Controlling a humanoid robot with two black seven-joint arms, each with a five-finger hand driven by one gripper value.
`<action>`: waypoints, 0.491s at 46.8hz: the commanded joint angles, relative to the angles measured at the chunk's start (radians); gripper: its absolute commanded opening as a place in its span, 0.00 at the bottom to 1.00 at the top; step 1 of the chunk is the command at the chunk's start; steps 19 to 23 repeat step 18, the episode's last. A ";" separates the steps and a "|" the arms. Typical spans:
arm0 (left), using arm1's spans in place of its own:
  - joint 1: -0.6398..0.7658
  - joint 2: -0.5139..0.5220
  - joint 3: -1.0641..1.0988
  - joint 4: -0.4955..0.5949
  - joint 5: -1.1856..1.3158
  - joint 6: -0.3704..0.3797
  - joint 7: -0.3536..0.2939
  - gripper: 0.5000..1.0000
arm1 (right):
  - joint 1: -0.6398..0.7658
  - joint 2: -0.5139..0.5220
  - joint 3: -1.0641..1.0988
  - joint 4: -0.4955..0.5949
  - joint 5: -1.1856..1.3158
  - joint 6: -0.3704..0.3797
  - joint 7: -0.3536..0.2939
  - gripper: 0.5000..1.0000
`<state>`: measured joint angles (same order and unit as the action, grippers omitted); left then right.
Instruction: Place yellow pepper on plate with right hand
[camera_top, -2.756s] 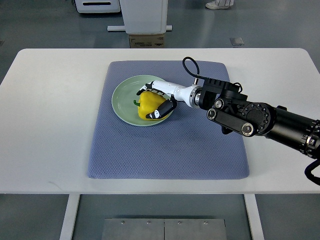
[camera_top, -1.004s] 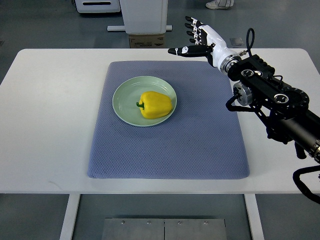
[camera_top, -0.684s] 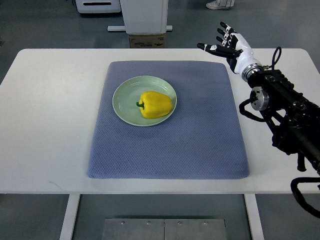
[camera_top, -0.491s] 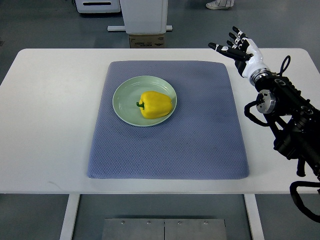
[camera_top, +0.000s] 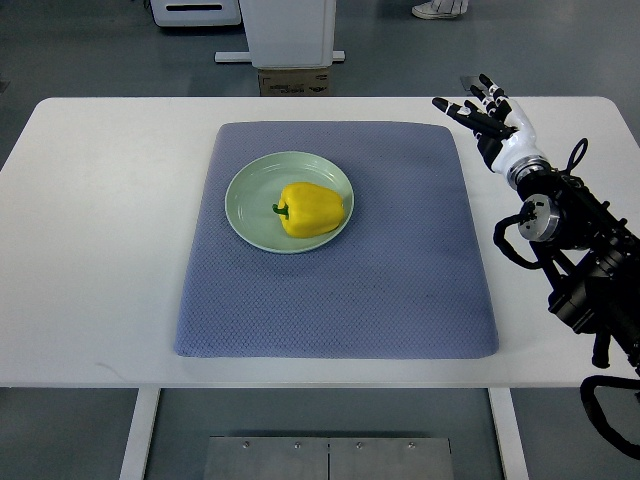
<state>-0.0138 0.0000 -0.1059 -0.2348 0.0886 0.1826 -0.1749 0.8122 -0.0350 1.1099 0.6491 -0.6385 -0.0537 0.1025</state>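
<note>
Top view. Plate (camera_top: 244, 189), pale green, left of centre, on a blue-grey mat (camera_top: 340, 270) covering the middle of a white table (camera_top: 90, 230). Pepper (camera_top: 311, 209) lies in the plate, yellow, on its side, green stem toward frame left. Right hand (camera_top: 492, 121) at upper right, over the table's far right edge just off the mat corner, well apart from the plate; fingers spread, holding nothing. Black arm runs down the right edge. Cardboard box (camera_top: 294, 81) beyond the table, top centre.
</note>
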 joint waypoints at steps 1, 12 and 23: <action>0.000 0.000 0.000 0.000 0.000 0.000 0.000 1.00 | -0.008 -0.003 -0.001 -0.002 -0.001 0.000 0.000 1.00; 0.000 0.000 0.000 0.000 0.000 0.001 0.000 1.00 | -0.062 -0.002 -0.001 0.001 0.005 0.000 0.005 1.00; 0.000 0.000 0.000 0.000 -0.001 0.000 0.000 1.00 | -0.065 -0.002 -0.004 0.003 0.039 -0.002 0.006 1.00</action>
